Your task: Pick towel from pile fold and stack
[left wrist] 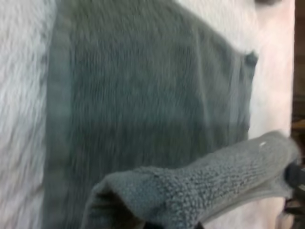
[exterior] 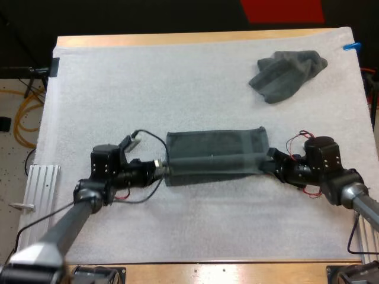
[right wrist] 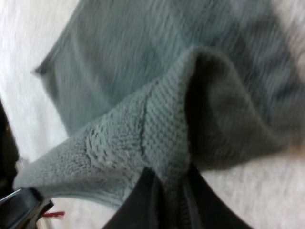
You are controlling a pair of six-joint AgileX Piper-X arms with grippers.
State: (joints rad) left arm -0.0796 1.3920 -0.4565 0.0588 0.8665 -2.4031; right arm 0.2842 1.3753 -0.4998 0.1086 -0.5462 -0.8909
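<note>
Grey-green cloth lies spread across the middle of the white mat [exterior: 177,89] on the wooden table [exterior: 177,39]: a flat towel [exterior: 213,148], its long side running left to right. Its near edge is lifted into a raised ridge that stretches from one arm to the other. The left fingers [exterior: 161,170] are closed on the ridge's left end, at the towel's near left corner. The left wrist view looks along that lifted fold, with the flat part of the towel lying on the mat beyond it. The right fingers [right wrist: 143,200] pinch the opposite end — in the right wrist view the two black tips press the looped fabric from both sides, and the fold arches up over the flat layer. In the high view they sit at the towel's near right corner. A crumpled towel [exterior: 288,74] sits bunched on the mat at the far right, well apart from the flat one and from both arms.
</note>
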